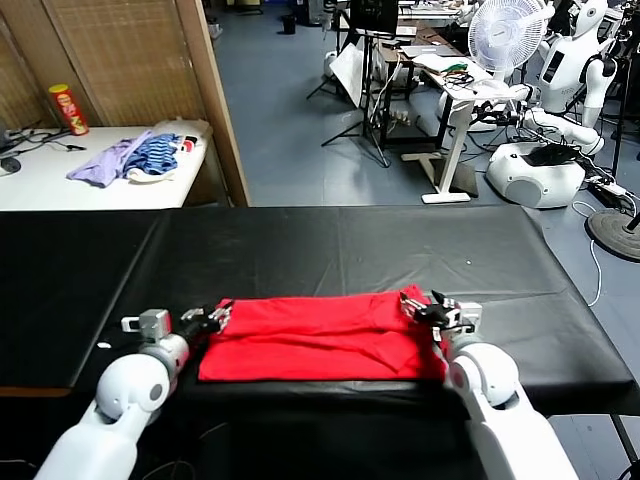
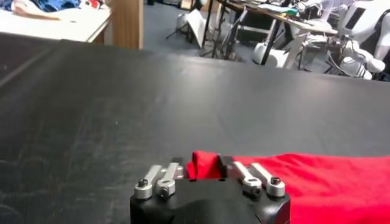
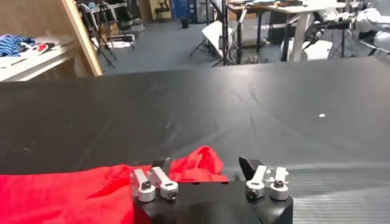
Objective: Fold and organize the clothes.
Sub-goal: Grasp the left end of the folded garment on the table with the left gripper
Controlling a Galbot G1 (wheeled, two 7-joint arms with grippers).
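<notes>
A matte black table [image 1: 340, 250] fills a cluttered lab. The soft red T-shirt [image 1: 315, 338] lies folded near its front edge. Left gripper [image 2: 202, 170] is closing on one corner; right gripper [image 3: 204, 165] is closing on the other.

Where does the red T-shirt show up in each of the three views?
Head view: red T-shirt lies flat at the near edge, between both arms.
Left wrist view: its corner bunched between the pincer's fingers, at.
Right wrist view: a bunched corner at.
Shared landmark: black table.
</notes>
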